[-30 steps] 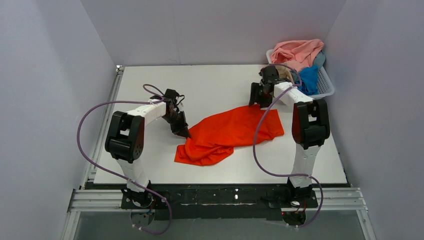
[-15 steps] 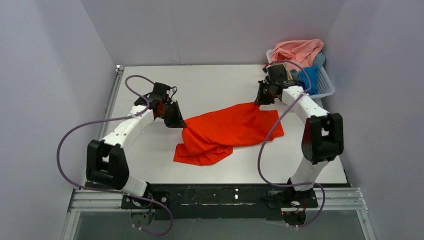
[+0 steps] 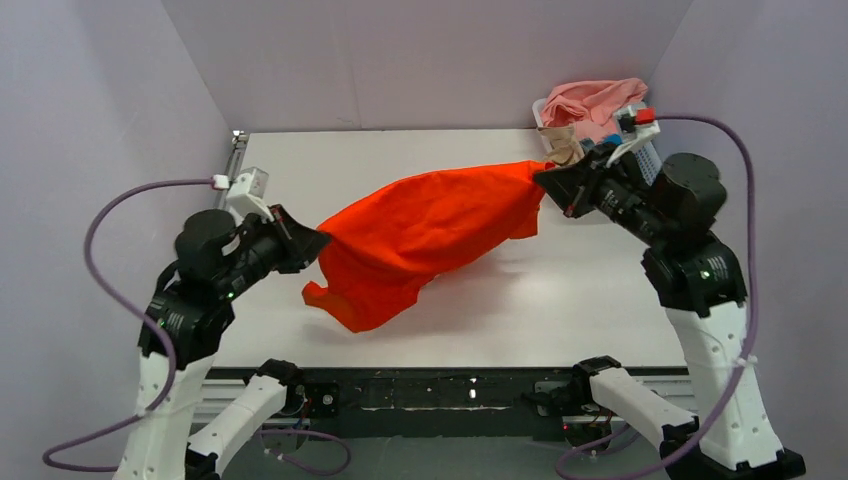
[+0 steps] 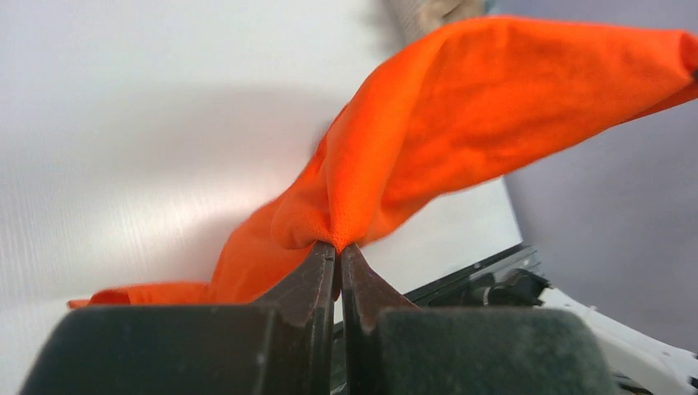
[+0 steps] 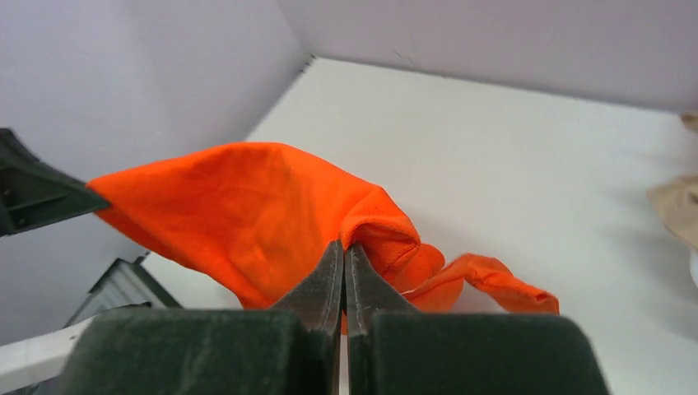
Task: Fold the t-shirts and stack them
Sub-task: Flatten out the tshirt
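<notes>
Sagging over the worktop (image 3: 400, 160), orange-red t-shirt (image 3: 425, 235) held stretched between the arms, one end pinched by the left fingers (image 4: 309, 276), the other by the right fingers (image 5: 325, 280), pink t-shirt (image 3: 590, 100) heaped at far right corner

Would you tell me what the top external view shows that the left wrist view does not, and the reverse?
Only the top external view shows the whole orange-red t-shirt hanging stretched between the left gripper and the right gripper, plus the white basket holding a pink t-shirt. Only the left wrist view shows, close up, the left jaws shut on a bunched fold of cloth. Both show the orange-red t-shirt over the white table.
</notes>
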Robot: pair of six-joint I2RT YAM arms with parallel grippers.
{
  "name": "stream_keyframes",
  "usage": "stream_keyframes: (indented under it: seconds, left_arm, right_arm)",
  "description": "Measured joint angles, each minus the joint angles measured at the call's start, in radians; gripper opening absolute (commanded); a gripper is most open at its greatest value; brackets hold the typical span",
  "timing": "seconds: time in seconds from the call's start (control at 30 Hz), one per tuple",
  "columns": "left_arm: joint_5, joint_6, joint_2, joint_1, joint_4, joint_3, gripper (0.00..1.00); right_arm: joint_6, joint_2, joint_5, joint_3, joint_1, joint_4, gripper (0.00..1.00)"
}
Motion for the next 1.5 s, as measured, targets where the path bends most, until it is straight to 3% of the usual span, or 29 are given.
stream_keyframes:
  seconds: [0.2, 0.4, 0.57, 0.67, 0.7, 0.73, 0.8, 0.83, 0.9, 0.97, 1.03, 1.17, 1.23, 1.37, 1.5]
  left_arm:
    - [0.085, 0.011, -0.089, 0.0, -0.029, 0.252, 0.0]
    - [0.161, 0.016, -0.08, -0.002, -0.046, 0.429, 0.0]
    - [0.103, 0.031, 0.003, -0.003, -0.097, 0.449, 0.0]
    - [-0.03, 0.052, 0.117, -0.006, -0.138, 0.428, 0.0]
    - [-0.087, 0.061, 0.166, -0.006, -0.149, 0.414, 0.07]
    - [-0.15, 0.069, 0.221, -0.006, -0.157, 0.398, 0.28]
    - [-0.256, 0.088, 0.344, -0.003, -0.176, 0.376, 0.89]
    - [-0.301, 0.093, 0.422, 0.003, -0.185, 0.371, 0.97]
    - [-0.351, 0.088, 0.593, 0.024, -0.188, 0.36, 0.98]
    - [-0.346, 0.078, 0.743, 0.051, -0.193, 0.349, 0.98]
    - [-0.321, 0.067, 0.884, 0.083, -0.203, 0.346, 0.98]
    - [-0.283, 0.058, 1.005, 0.128, -0.222, 0.339, 0.98]
    - [-0.266, 0.06, 1.0, 0.137, -0.219, 0.327, 0.98]
    - [-0.2, 0.061, 0.965, 0.136, -0.188, 0.261, 0.98]
    - [-0.119, 0.056, 0.967, 0.135, -0.159, 0.194, 0.98]
  right_arm:
    - [0.023, -0.111, -0.147, 0.192, 0.009, -0.035, 0.01]
    - [0.024, -0.131, -0.19, 0.356, 0.01, -0.033, 0.01]
    - [0.0, -0.082, -0.115, 0.355, 0.01, -0.018, 0.01]
    - [-0.024, 0.005, -0.023, 0.29, 0.01, 0.024, 0.01]
    - [-0.031, 0.05, 0.008, 0.264, 0.009, 0.037, 0.01]
    - [-0.037, 0.102, 0.035, 0.242, 0.005, 0.05, 0.01]
    - [-0.046, 0.237, 0.077, 0.199, -0.01, 0.087, 0.01]
    - [-0.05, 0.307, 0.089, 0.183, -0.02, 0.107, 0.04]
    - [-0.06, 0.463, 0.102, 0.161, -0.038, 0.142, 0.23]
    - [-0.068, 0.644, 0.109, 0.161, -0.054, 0.16, 0.64]
    - [-0.074, 0.803, 0.124, 0.19, -0.061, 0.146, 0.77]
    - [-0.105, 1.078, 0.17, 0.359, -0.064, 0.029, 0.82]
    - [-0.112, 1.102, 0.196, 0.369, -0.059, 0.003, 0.84]
    - [-0.095, 1.01, 0.23, 0.286, -0.036, 0.0, 0.85]
    - [-0.026, 0.787, 0.251, 0.076, 0.018, 0.012, 0.87]
